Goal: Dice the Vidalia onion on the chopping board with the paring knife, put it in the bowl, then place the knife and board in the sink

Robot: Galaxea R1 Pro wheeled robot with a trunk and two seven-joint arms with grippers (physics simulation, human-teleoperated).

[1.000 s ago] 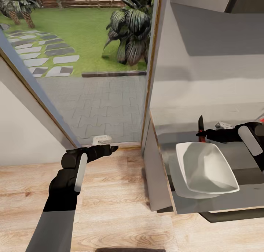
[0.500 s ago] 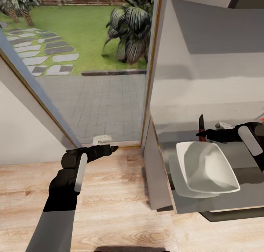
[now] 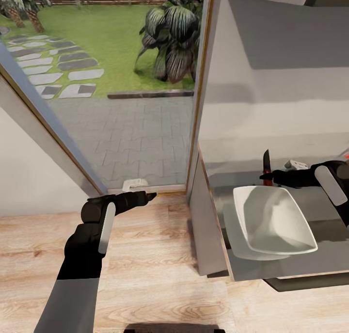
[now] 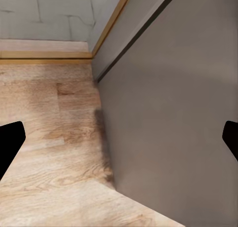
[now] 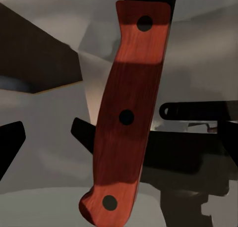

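Floor point(image 3: 160, 255) lies under the left hand point(image 3: 151, 196), which hangs off the surface's point(image 3: 291, 265) end with fingers spread and nothing between them. Further right, the bowl point(image 3: 274, 221) sits near that end. Behind it the right hand point(image 3: 265, 178) is open around the knife's reddish handle, blade pointing up. Risk, as I judge it: the handle could slip or twist as the fingers close, or a low swing could knock the bowl toward the edge.
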